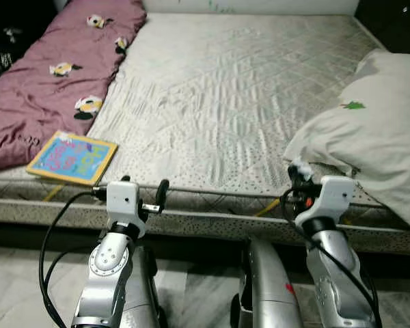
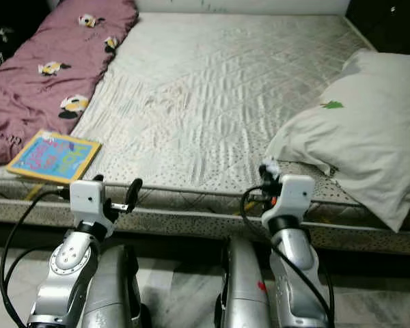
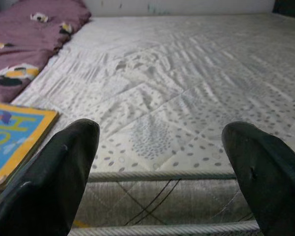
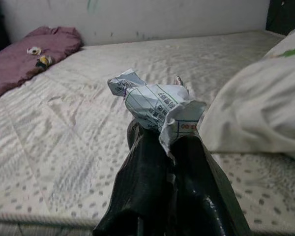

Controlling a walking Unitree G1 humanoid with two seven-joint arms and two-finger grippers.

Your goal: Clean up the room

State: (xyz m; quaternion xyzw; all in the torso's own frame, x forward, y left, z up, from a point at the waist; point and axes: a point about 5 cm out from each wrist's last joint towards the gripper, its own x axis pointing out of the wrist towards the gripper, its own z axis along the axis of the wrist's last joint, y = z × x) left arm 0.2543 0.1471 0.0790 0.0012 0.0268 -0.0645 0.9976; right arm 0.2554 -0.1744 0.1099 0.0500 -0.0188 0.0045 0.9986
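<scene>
Your right gripper is clamped on a crumpled printed paper, held at the near edge of the quilted, dotted mattress, just beside the soft white pillow. Your left gripper stands wide apart, holding nothing, over the corded mattress edge. A flat, colourful book lies near the mauve blanket, with hardly any mattress between.

A bare quilted mattress with a dotted grey pattern. A maroon blanket with duck prints lies bunched along the mattress's left side. A white pillow rests at the mattress's right edge. Pale marbled floor lies below the mattress.
</scene>
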